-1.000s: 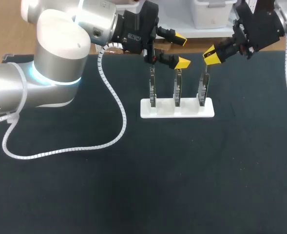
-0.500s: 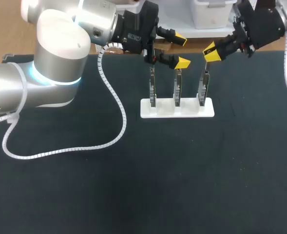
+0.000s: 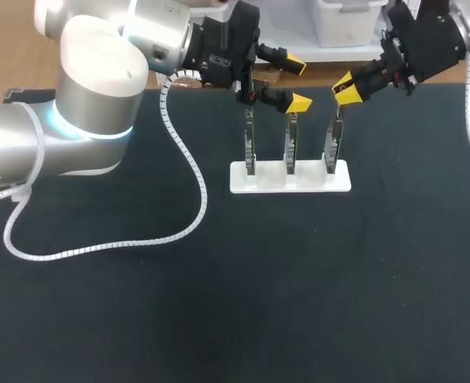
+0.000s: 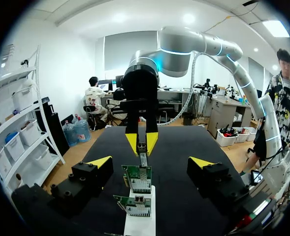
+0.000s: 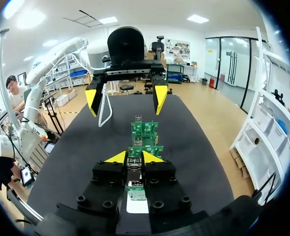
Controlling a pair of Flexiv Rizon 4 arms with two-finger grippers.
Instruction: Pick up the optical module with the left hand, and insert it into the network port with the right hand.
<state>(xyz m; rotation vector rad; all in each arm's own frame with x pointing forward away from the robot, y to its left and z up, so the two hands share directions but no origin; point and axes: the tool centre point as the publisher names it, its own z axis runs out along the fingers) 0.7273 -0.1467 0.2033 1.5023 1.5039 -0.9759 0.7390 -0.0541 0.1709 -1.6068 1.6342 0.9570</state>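
Left arm, entering from the left, reached across the far side of the table [image 3: 219, 303]. The left gripper [image 3: 297, 83] hung released, fingers wide apart, beside the tops of the left and middle of three upright port boards [image 3: 290, 148] standing in a white base [image 3: 298, 182]. Right arm, from the right corner, angled down toward the left. The right gripper [image 3: 345, 86] was clenched on the optical module [image 5: 135, 164], poised directly above the rightmost port board [image 3: 333, 144]; whether the two touched could not be told.
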